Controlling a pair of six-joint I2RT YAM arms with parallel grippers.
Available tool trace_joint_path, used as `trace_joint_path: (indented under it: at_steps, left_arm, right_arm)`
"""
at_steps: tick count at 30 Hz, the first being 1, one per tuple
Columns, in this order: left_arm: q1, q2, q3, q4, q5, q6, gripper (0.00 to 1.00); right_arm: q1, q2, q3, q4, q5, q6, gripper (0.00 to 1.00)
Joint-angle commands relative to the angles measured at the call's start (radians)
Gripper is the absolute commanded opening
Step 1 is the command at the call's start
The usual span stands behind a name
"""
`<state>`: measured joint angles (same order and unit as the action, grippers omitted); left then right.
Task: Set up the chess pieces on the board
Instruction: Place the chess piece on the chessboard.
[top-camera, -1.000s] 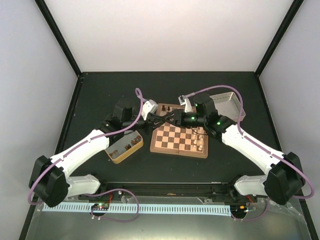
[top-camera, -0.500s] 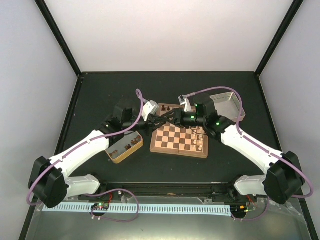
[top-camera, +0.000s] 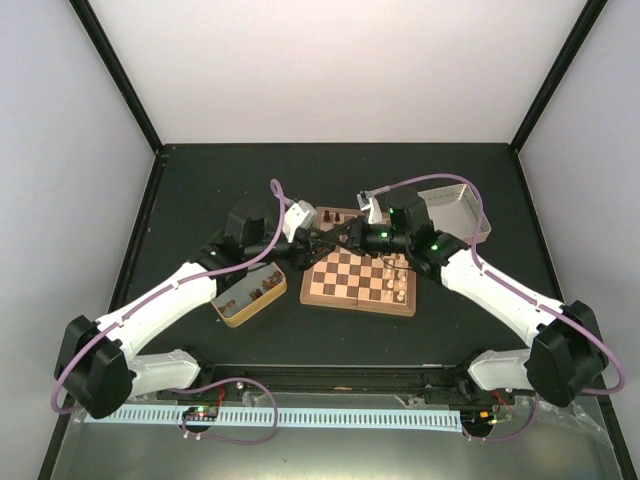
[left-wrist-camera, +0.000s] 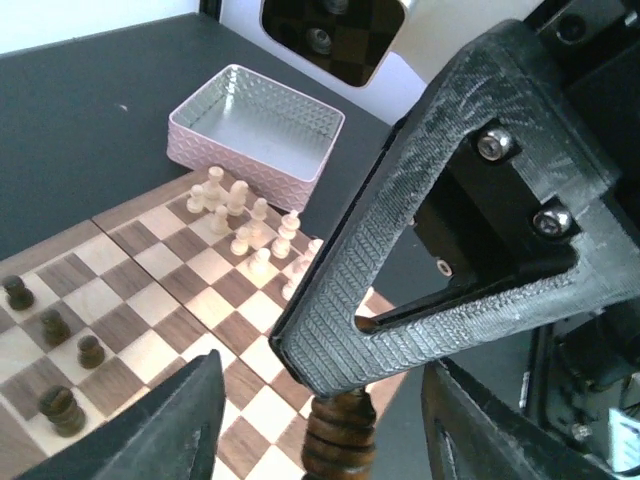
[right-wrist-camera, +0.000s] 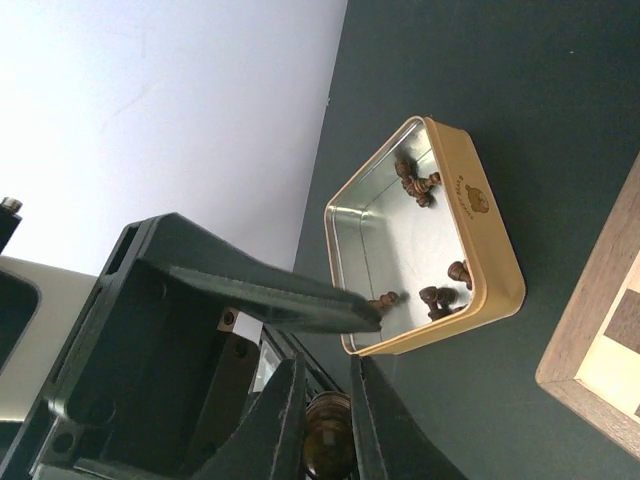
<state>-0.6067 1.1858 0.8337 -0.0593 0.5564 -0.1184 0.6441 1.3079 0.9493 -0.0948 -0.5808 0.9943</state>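
Over the far-left corner of the square checkered wooden chessboard (top-camera: 345, 287), the right gripper (right-wrist-camera: 325, 395) pinches a dark brown wooden chess piece (right-wrist-camera: 326, 447); the left gripper (top-camera: 322, 234) gapes around it.

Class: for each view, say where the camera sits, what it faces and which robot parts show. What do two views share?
Top external: above and behind, facing down at the board; both arms.
Left wrist: on that wrist, facing the silver tin; own end effector.
Right wrist: on that wrist, facing the gold tin; own end effector gripping a dark piece.
Both wrists show that piece.
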Motion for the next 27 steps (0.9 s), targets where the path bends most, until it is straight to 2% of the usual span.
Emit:
trace_joint_path:
  at_steps: [1, 7, 11, 14, 17, 21, 24, 27]
  left_arm:
    - [-0.006, -0.028, 0.026, 0.014, -0.049, -0.023, 0.63]
    - [0.008, -0.082, -0.005, 0.043, -0.079, -0.178, 0.87]
    - [0.02, -0.124, -0.038, 0.135, -0.01, -0.402, 0.89]
    - [0.019, -0.149, -0.1, 0.264, 0.043, -0.611, 0.88]
    - [0.019, -0.172, -0.143, 0.387, 0.039, -0.761, 0.84]
    - [0.02, -0.198, -0.162, 0.476, -0.001, -0.87, 0.76]
    - [0.02, -0.199, -0.168, 0.554, -0.003, -0.915, 0.71]
    - [0.019, -0.189, -0.171, 0.592, 0.011, -0.943, 0.6]
  right_arm:
    - [0.004, -0.025, -0.001, 0.006, 0.012, 0.003, 0.05]
    - [-0.004, -0.069, -0.035, 0.078, 0.029, 0.007, 0.05]
    - [-0.012, -0.114, -0.064, 0.181, 0.014, 0.032, 0.06]
    - [-0.015, -0.139, -0.08, 0.257, 0.013, 0.07, 0.06]
    - [-0.016, -0.14, -0.105, 0.381, 0.004, 0.163, 0.06]
    - [-0.016, -0.13, -0.121, 0.492, -0.014, 0.242, 0.06]
    - [-0.016, -0.131, -0.124, 0.506, -0.02, 0.259, 0.06]
    - [-0.016, -0.133, -0.136, 0.527, -0.017, 0.28, 0.06]
